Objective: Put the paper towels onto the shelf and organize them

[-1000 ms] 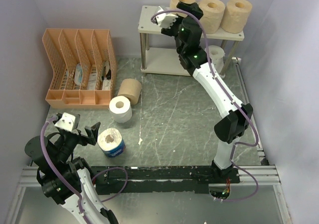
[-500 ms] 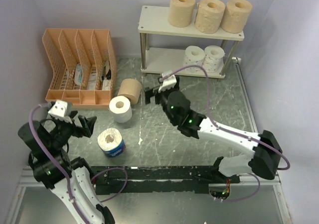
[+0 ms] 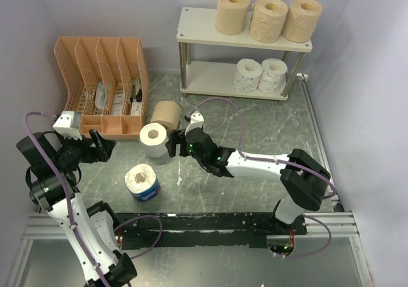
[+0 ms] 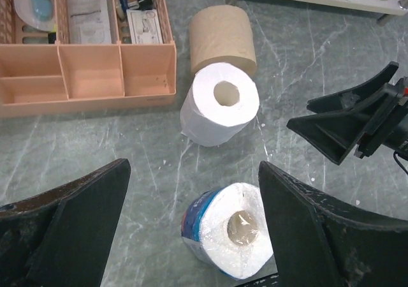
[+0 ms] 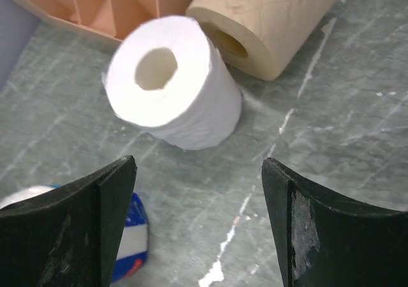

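The shelf [image 3: 196, 24] holds three tan paper towel rolls [image 3: 270, 19] on its top board and two white speckled rolls [image 3: 260, 75] on its lower board. On the table, a tan roll [image 3: 167, 115] lies on its side. A white roll [image 3: 153, 139] stands in front of it and a blue-wrapped roll [image 3: 142, 182] stands nearer. My right gripper [image 3: 173, 140] is open and empty, low beside the white roll [image 5: 172, 83], with the tan roll [image 5: 268, 19] behind. My left gripper [image 3: 103, 148] is open and empty, looking down on the blue-wrapped roll [image 4: 229, 236].
An orange mesh file organizer [image 3: 102, 86] with small items stands at the back left, close to the tan roll's side. Grey walls close in the left, back and right. A metal rail [image 3: 191, 220] runs along the near edge.
My right arm came away from the shelf's top board and swung down and left to the white roll on the table. My left arm drew back to the left.
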Robot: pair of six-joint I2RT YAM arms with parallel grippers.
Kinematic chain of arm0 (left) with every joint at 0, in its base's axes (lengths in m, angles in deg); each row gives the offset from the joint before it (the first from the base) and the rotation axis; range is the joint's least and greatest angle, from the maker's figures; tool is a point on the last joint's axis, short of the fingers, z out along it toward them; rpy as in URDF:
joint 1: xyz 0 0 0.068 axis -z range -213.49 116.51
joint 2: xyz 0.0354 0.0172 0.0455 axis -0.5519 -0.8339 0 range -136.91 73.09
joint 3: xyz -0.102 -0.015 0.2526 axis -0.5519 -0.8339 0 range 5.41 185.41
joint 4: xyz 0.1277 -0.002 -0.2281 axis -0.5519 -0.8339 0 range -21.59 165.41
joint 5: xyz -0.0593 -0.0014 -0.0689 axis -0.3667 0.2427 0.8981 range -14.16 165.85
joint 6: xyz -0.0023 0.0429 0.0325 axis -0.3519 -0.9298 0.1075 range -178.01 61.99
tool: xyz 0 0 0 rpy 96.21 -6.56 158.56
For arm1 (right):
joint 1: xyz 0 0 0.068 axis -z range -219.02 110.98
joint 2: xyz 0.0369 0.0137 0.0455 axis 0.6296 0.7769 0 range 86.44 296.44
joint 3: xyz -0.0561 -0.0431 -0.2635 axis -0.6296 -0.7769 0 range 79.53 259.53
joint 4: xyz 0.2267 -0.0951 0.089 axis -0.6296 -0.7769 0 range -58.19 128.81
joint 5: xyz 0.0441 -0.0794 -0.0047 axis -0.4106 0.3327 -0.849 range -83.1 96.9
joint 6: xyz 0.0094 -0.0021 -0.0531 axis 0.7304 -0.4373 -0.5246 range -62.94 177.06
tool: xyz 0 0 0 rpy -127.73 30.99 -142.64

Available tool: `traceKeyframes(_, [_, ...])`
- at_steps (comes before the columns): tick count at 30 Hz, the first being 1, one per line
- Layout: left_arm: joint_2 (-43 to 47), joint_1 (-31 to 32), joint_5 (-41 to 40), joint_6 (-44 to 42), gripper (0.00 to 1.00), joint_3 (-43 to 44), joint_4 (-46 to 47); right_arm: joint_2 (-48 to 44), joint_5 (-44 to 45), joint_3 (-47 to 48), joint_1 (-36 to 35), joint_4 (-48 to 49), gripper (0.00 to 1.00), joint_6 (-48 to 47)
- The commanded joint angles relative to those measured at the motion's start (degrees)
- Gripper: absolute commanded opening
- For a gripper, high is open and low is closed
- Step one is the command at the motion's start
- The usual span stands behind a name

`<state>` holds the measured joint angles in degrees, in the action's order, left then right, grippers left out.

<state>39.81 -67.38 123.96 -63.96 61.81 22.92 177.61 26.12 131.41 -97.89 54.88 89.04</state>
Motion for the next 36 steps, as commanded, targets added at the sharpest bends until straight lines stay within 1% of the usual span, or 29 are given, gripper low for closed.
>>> traceKeyframes(1, [1.12,0.38,-1.18,0.75,0.94,-0.13,1.31,2.72,-1.34,4.87,0.11,1.43,0.78,4.79])
traceKeyframes(4, [2.57,0.36,-1.10,0.80,0.94,-0.15,1.36,5.82,-3.71,8.87,0.70,0.95,0.71,7.58])
traceKeyframes(6, [2.55,0.37,-0.98,0.64,0.94,-0.07,1.23,7.91,-7.08,10.08,1.62,2.17,0.67,10.19])
traceKeyframes(7, [2.32,0.37,-0.86,0.60,0.94,-0.07,1.18,8.87,-8.07,10.77,2.07,2.28,0.64,11.56])
traceKeyframes(9, [1.88,0.33,-0.84,0.59,0.94,-0.06,1.20,10.57,-8.69,12.02,2.98,1.77,0.60,13.76])
traceKeyframes(14, [2.56,0.42,-0.10,0.22,0.94,-0.15,1.10,13.34,-9.29,13.61,5.12,0.68,0.60,16.62])
traceKeyframes(18, [3.20,0.61,0.26,0.09,0.94,-0.14,1.15,15.58,-9.09,16.73,5.81,-3.13,0.62,15.83])
traceKeyframes(24, [3.20,0.81,0.56,-0.11,0.94,-0.24,1.22,18.99,-10.48,20.03,5.93,-3.33,0.61,15.89])
traceKeyframes(25, [3.14,0.81,0.57,-0.11,0.94,-0.16,1.23,19.63,-10.92,20.44,5.96,-3.41,0.60,15.98])
traceKeyframes(27, [3.18,0.78,0.60,-0.09,0.94,-0.21,1.23,21.13,-11.44,21.62,5.94,-3.45,0.54,16.21])
traceKeyframes(32, [3.47,0.81,0.63,-0.11,0.94,-0.24,1.18,22.76,-12.23,22.39,6.03,-3.51,0.35,16.94])
traceKeyframes(36, [3.66,0.85,0.83,-0.19,0.94,-0.24,1.21,23.20,-12.91,22.09,6.20,-3.42,0.34,16.84])
